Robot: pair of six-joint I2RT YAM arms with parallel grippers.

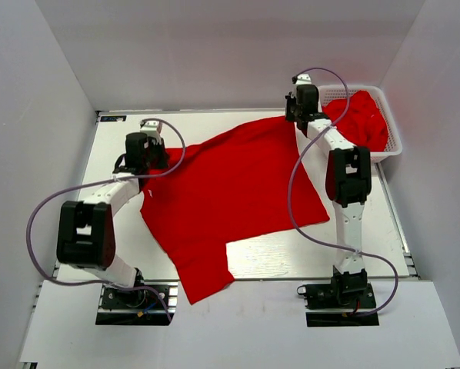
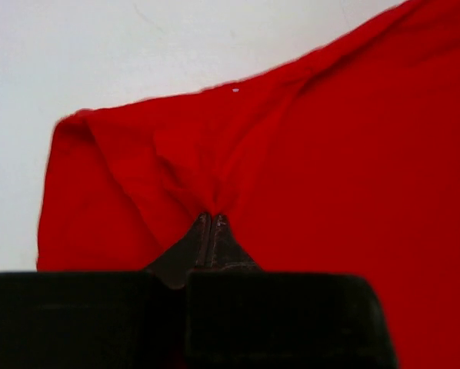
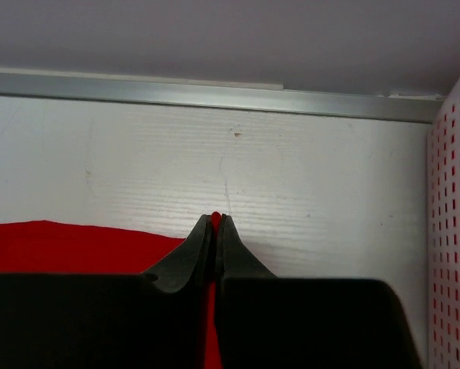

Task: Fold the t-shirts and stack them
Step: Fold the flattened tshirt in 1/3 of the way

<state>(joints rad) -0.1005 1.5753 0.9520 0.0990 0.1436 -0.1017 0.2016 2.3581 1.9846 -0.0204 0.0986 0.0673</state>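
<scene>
White table [image 1: 368, 246], plain walls around. You have one t-shirt [image 1: 230, 192] spread mid-table. One basket [image 1: 394, 144] sits far right with red cloth [image 1: 366, 117] heaped inside, count unclear. Two grippers: left gripper [image 2: 211, 221] pinches the t-shirt's left side, right gripper [image 3: 216, 219] pinches its far edge.

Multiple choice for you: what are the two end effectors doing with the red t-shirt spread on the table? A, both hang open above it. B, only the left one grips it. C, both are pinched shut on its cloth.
C: the left end effector is shut on a bunched fold of the spread t-shirt, and the right end effector has red cloth between its closed tips.
</scene>
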